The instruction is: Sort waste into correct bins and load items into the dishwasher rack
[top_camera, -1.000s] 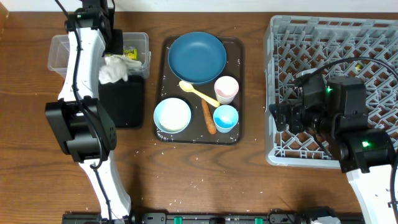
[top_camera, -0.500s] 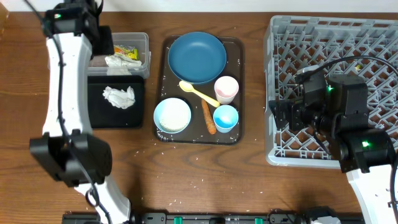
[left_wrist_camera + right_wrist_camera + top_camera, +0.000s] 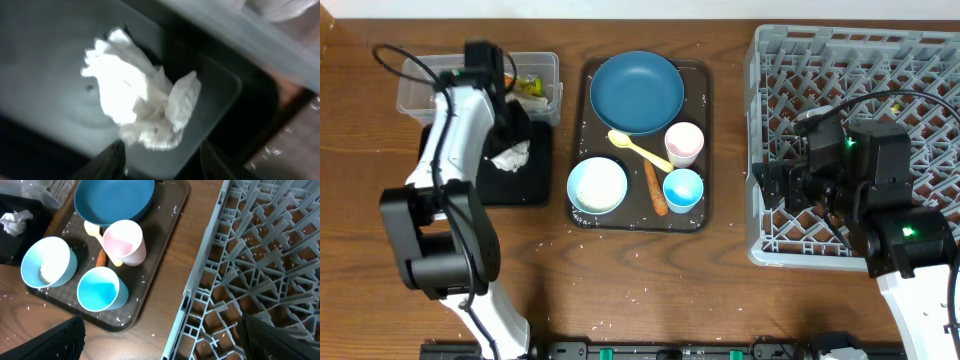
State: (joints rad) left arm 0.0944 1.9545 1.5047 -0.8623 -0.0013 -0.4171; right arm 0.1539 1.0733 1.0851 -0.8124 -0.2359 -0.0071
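Note:
The crumpled white tissue (image 3: 508, 156) lies in the black tray (image 3: 528, 185). My left gripper (image 3: 510, 135) hovers just above it, open and empty. In the left wrist view the tissue (image 3: 140, 107) sits between and ahead of the fingers (image 3: 162, 162). The snack wrapper (image 3: 528, 85) is in the clear tub (image 3: 420, 88). The dark blue plate (image 3: 636, 92), yellow spoon (image 3: 640, 150), pink cup (image 3: 684, 143), light blue cup (image 3: 682, 188), pale blue bowl (image 3: 597, 185) and carrot-like stick (image 3: 655, 190) sit on the brown serving tray. My right gripper (image 3: 775, 185) is open at the left edge of the grey rack (image 3: 850, 60).
The brown serving tray (image 3: 705, 100) stands between the bins and the rack. Rice grains (image 3: 640, 255) are scattered on it and on the table in front. In the right wrist view the rack wall (image 3: 200, 280) is beside the light blue cup (image 3: 100, 290).
The left gripper let go of the tissue, which now lies in the black tray. The left arm swung away left, then came back over the tissue. The right arm has not moved.

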